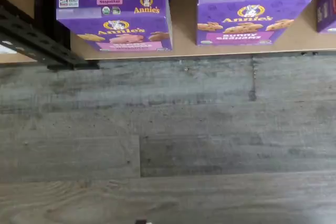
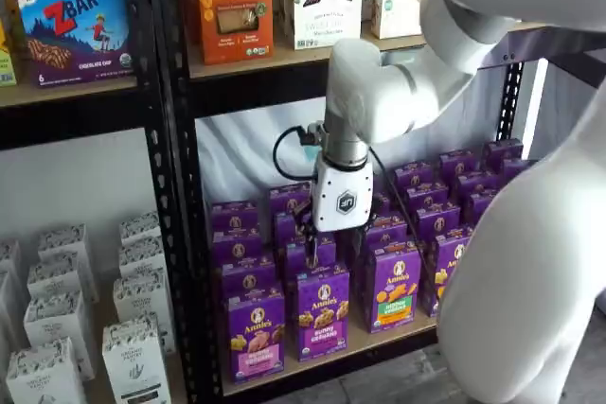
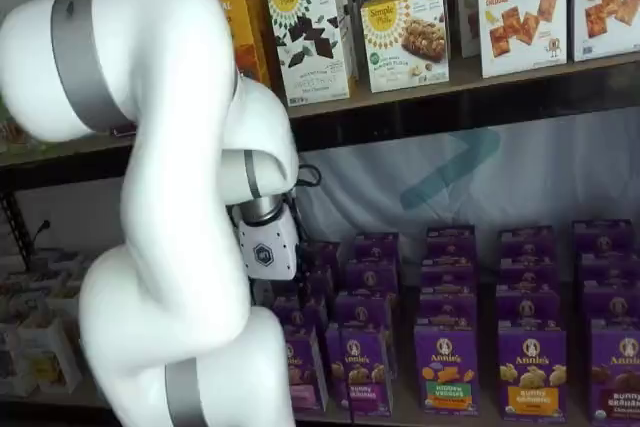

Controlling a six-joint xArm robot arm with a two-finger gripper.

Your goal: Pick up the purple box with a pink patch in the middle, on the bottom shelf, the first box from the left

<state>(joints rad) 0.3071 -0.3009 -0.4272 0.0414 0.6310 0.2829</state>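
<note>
Hanging in front of the purple cartons, the gripper [image 2: 312,251] shows mostly as its white body with a round logo; the black fingers below it merge with the dark gaps between boxes, so whether they stand apart or together cannot be told. In a shelf view the gripper body [image 3: 266,247] shows almost whole beside the arm's large white links, but its fingers are hidden entirely. A black cable [image 2: 284,149] loops out beside the wrist.

Below and slightly to the side of the gripper, the purple box [image 2: 256,333] stands upright at the front of the bottom shelf [image 2: 379,345], at the end of the front row beside the perforated black upright [image 2: 180,234]. Nothing touches it. Its pink lower panel is readable there and also in the wrist view [image 1: 116,22], where the top flap faces the camera and the shelf's tan edge meets grey plank flooring [image 1: 168,140]. In a shelf view the arm covers most of this box [image 3: 303,372], leaving only a sliver with a pink strip.

Beside it stands a carton with a purple panel [image 2: 323,312], then one with a green-orange panel [image 2: 394,286]. Rows of similar cartons recede behind, their labels too small to read
</note>
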